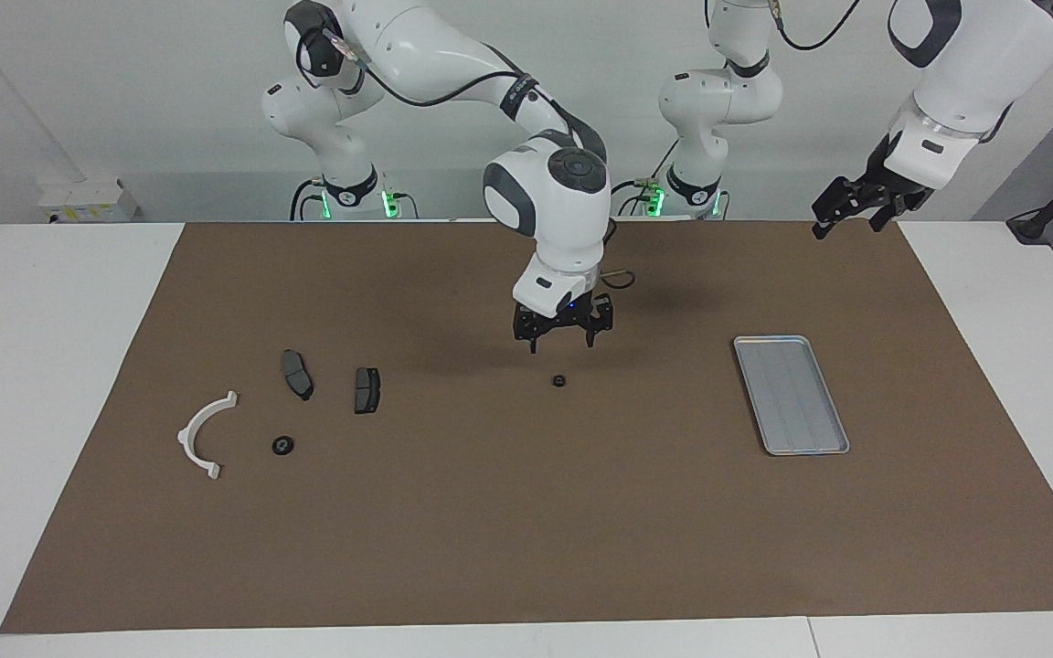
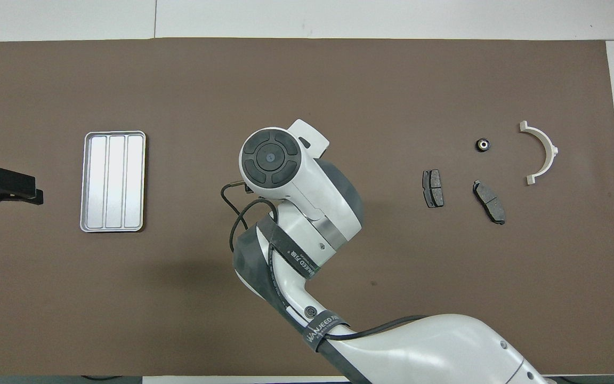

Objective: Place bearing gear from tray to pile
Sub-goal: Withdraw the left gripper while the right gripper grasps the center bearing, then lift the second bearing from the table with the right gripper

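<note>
One small black bearing gear (image 1: 559, 380) lies on the brown mat, midway between tray and pile. My right gripper (image 1: 562, 344) hangs open just above it, holding nothing; in the overhead view the right arm (image 2: 285, 181) hides this gear. The silver ridged tray (image 1: 790, 393) (image 2: 112, 181) lies toward the left arm's end and holds nothing. The pile sits toward the right arm's end: a white half-ring bracket (image 1: 202, 434) (image 2: 542, 152), two dark brake pads (image 1: 297, 374) (image 1: 366, 389), and a second bearing gear (image 1: 282, 445) (image 2: 482, 144). My left gripper (image 1: 844, 215) (image 2: 14, 186) waits open and raised.
A brown mat (image 1: 526, 548) covers most of the white table (image 1: 51, 366). The left gripper hangs over the mat's edge beside the tray, at the left arm's end. Nothing else lies on the mat.
</note>
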